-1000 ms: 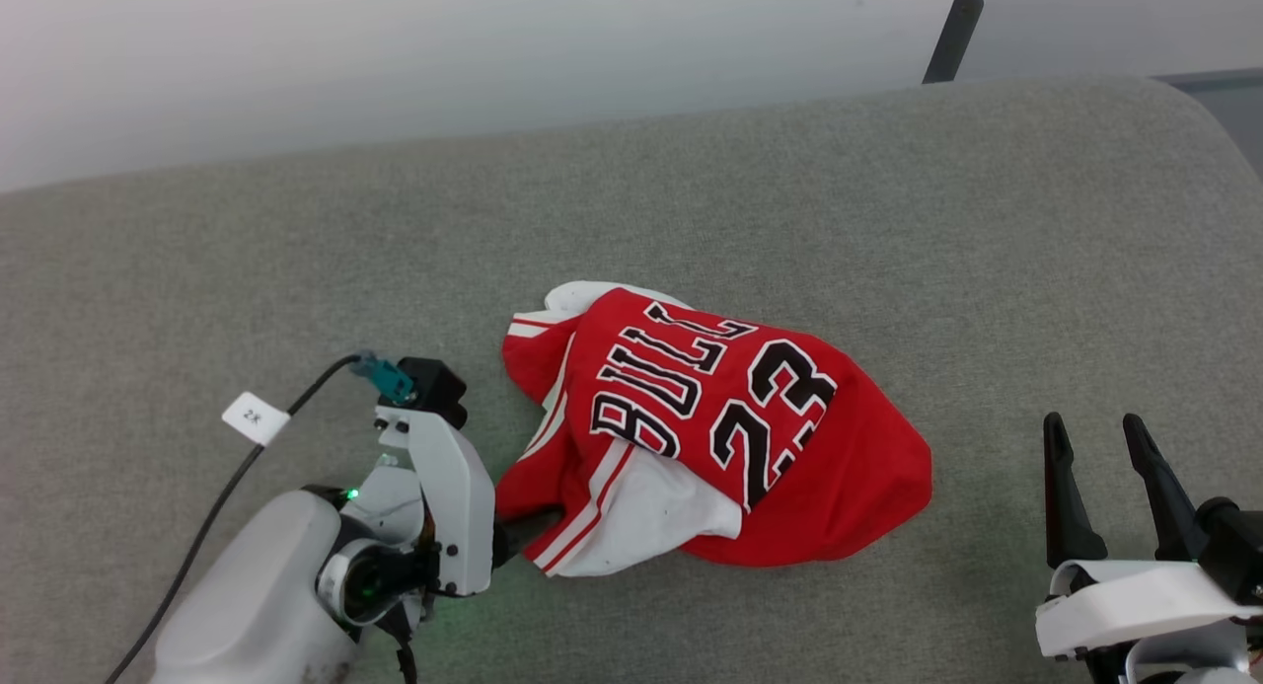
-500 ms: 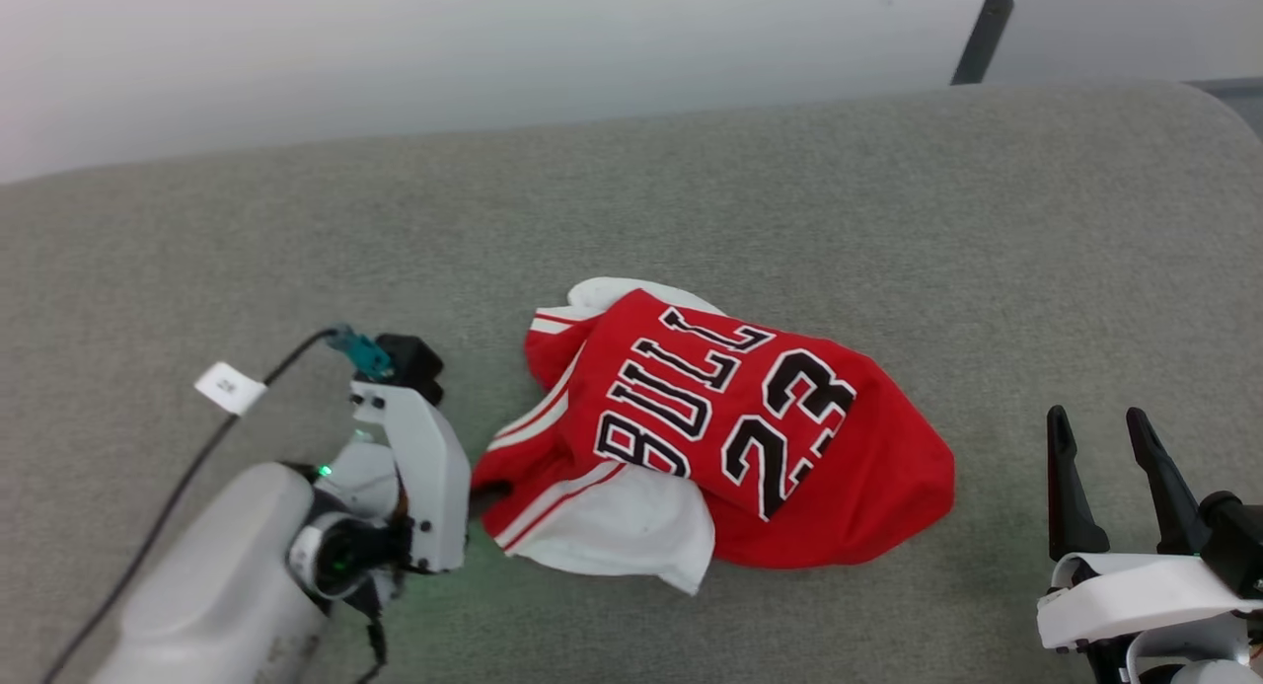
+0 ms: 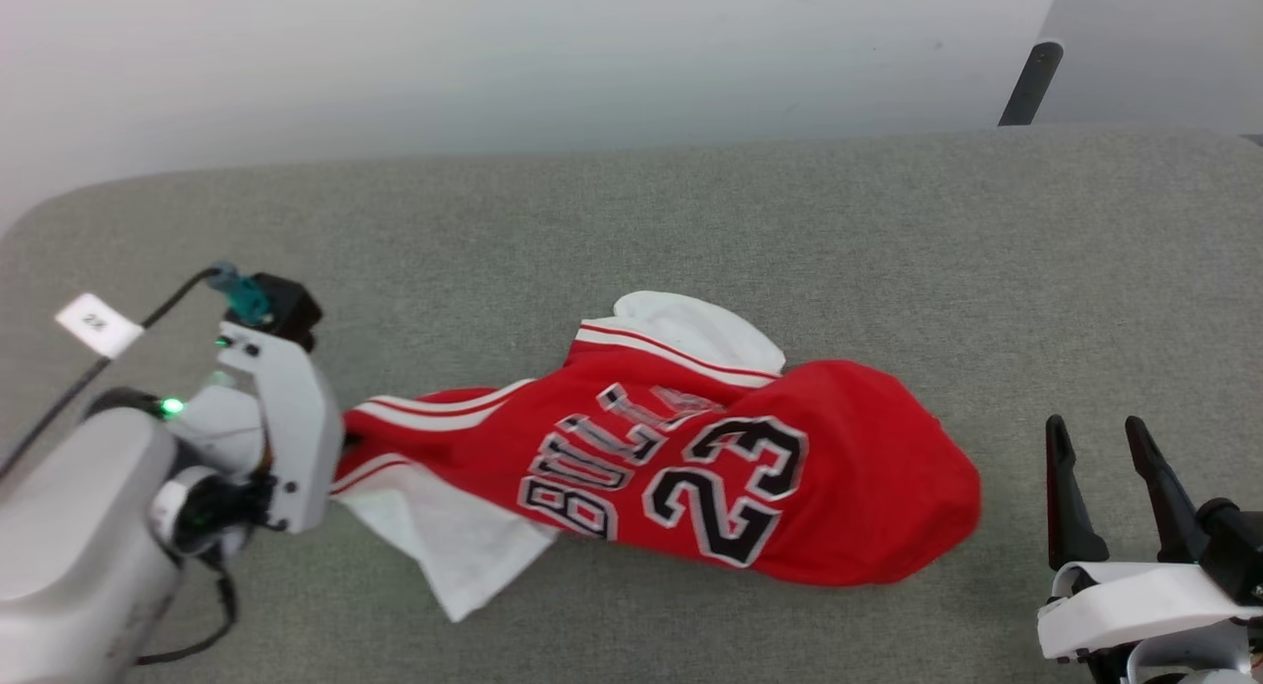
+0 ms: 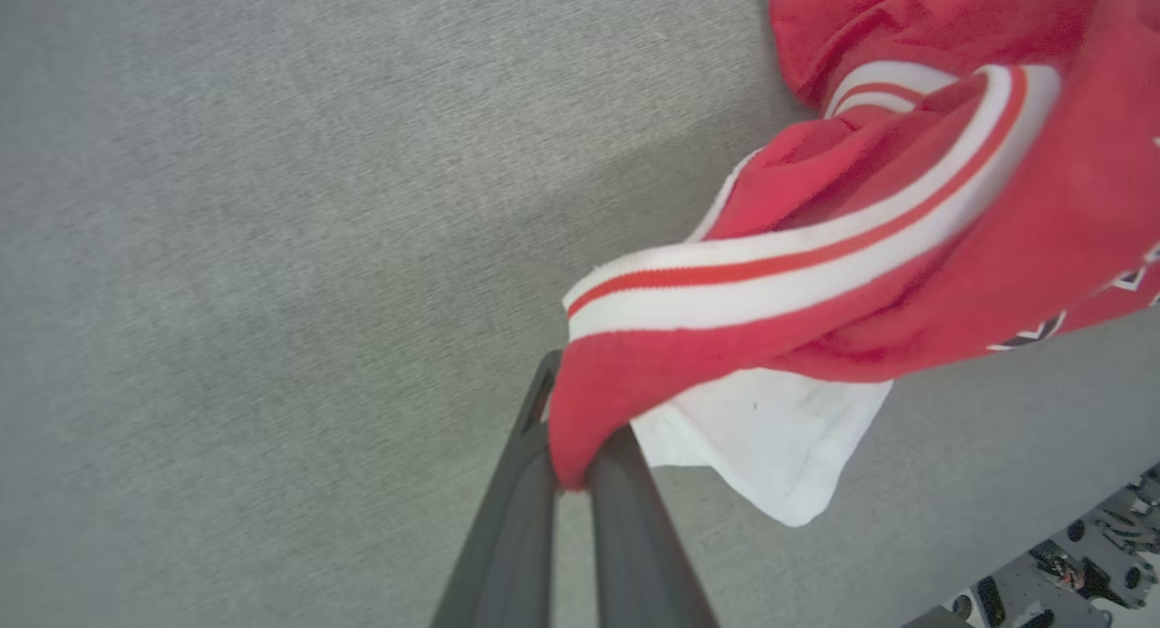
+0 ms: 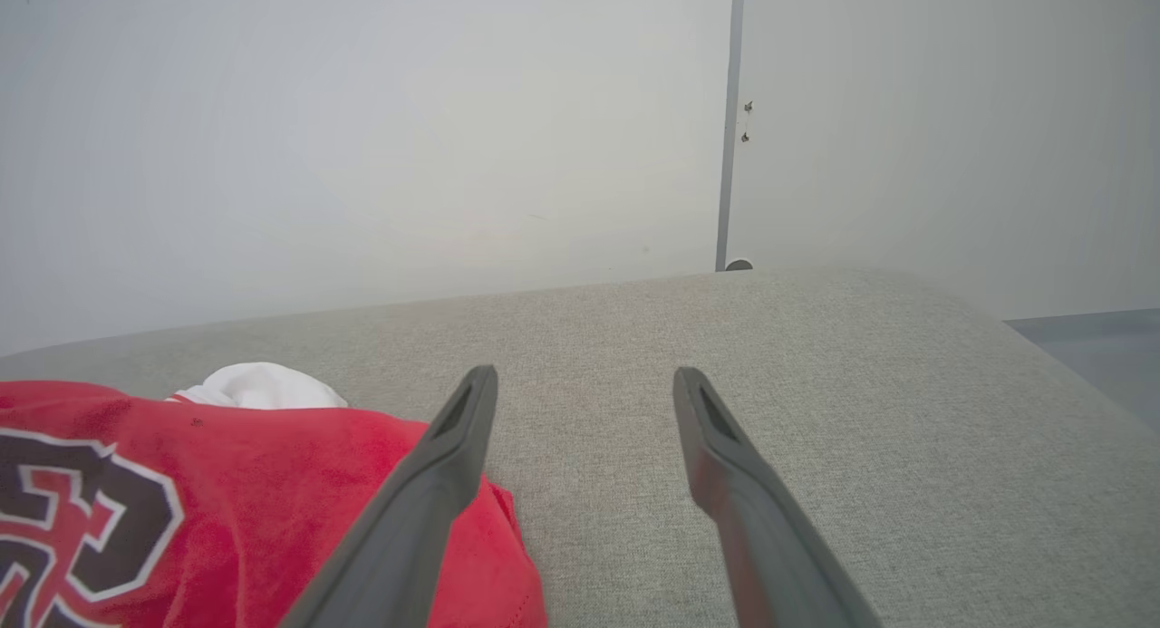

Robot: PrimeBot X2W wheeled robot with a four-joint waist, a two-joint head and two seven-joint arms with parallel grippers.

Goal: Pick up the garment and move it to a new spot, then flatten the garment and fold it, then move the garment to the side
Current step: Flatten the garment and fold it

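The garment (image 3: 691, 467), a red jersey with white sleeves, striped trim and a black 23, lies stretched out toward the left on the grey cushion (image 3: 691, 230). My left gripper (image 3: 340, 447) is shut on the garment's left edge; in the left wrist view the two fingers (image 4: 507, 519) pinch a red fold of the garment (image 4: 816, 247) under the striped trim, with a white sleeve hanging below. My right gripper (image 3: 1095, 437) stands open at the lower right, just right of the garment's red hem. In the right wrist view the right gripper (image 5: 584, 383) holds nothing, and the garment (image 5: 227, 492) lies to its left.
The grey cushion reaches to a white wall (image 3: 493, 62) at the back. A dark post (image 3: 1026, 82) stands at the far right behind it. A black cable with a white tag (image 3: 94, 324) trails from my left arm. Bare cushion lies behind and right of the garment.
My left gripper has shut on the garment's left edge and pulled it leftward, drawing the bunched garment out long. The head view has shifted as well. The right gripper has stayed open.
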